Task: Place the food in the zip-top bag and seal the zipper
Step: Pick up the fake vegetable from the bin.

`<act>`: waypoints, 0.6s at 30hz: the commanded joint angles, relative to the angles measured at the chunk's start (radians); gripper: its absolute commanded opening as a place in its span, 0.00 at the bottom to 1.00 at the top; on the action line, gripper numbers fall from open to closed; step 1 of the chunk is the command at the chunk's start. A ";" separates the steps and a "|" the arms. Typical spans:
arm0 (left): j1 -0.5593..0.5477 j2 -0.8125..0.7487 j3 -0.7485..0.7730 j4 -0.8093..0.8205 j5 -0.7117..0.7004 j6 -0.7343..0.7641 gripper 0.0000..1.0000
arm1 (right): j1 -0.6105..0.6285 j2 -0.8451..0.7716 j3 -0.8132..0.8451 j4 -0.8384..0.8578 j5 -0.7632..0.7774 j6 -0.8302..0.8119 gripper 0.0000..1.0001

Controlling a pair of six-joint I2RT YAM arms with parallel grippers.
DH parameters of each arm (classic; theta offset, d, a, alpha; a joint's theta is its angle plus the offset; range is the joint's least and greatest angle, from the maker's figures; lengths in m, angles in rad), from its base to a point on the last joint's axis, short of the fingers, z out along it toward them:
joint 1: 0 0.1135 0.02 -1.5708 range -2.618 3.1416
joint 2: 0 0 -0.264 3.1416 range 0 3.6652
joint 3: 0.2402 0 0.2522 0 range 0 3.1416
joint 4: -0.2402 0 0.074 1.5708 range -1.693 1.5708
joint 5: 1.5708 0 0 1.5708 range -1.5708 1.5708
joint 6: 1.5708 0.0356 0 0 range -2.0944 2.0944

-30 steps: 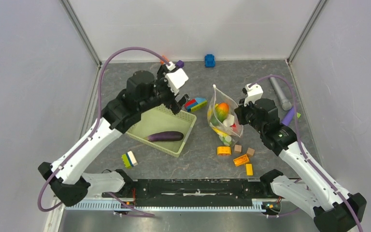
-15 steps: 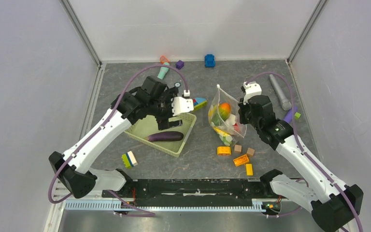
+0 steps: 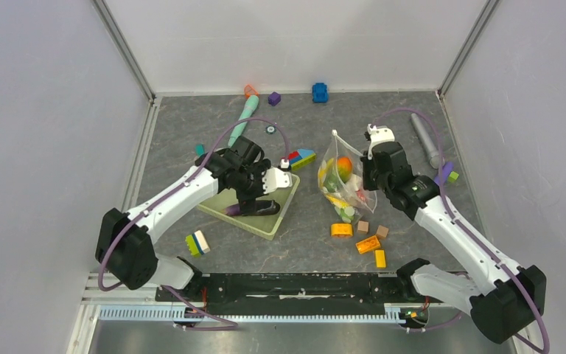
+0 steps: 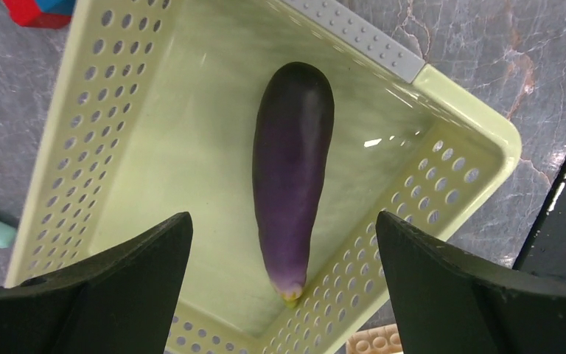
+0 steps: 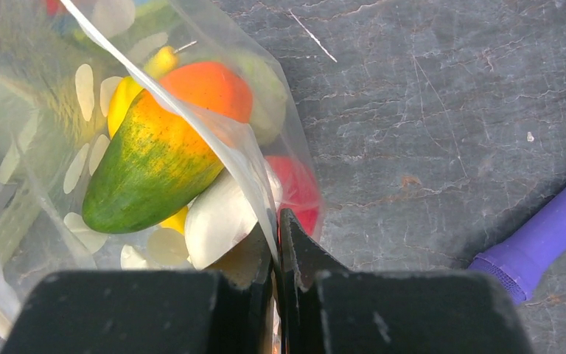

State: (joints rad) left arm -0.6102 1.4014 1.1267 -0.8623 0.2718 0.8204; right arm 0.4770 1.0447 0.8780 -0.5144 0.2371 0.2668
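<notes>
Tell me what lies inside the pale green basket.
A dark purple eggplant lies on the floor of the basket. The left arm covers part of the basket from above, so that part cannot be checked.

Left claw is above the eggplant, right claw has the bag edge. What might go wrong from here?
The open left claw straddles the eggplant, whose tip lies near the basket wall: in closing it may catch that wall, or the smooth eggplant may slip out. The right claw pinches only a thin edge of the zip-top bag; the film might slide free.
</notes>
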 commanded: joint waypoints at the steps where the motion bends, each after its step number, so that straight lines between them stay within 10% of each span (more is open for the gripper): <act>1: 0.040 -0.001 -0.059 0.168 0.048 -0.004 1.00 | 0.002 0.020 0.050 0.001 -0.002 0.028 0.09; 18: 0.066 0.170 -0.077 0.191 0.062 0.069 0.85 | 0.002 0.061 0.083 -0.023 0.013 0.028 0.09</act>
State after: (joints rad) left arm -0.5484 1.5600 1.0363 -0.6563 0.2916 0.8280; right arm 0.4770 1.0977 0.9142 -0.5392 0.2375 0.2844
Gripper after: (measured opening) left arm 0.848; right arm 0.093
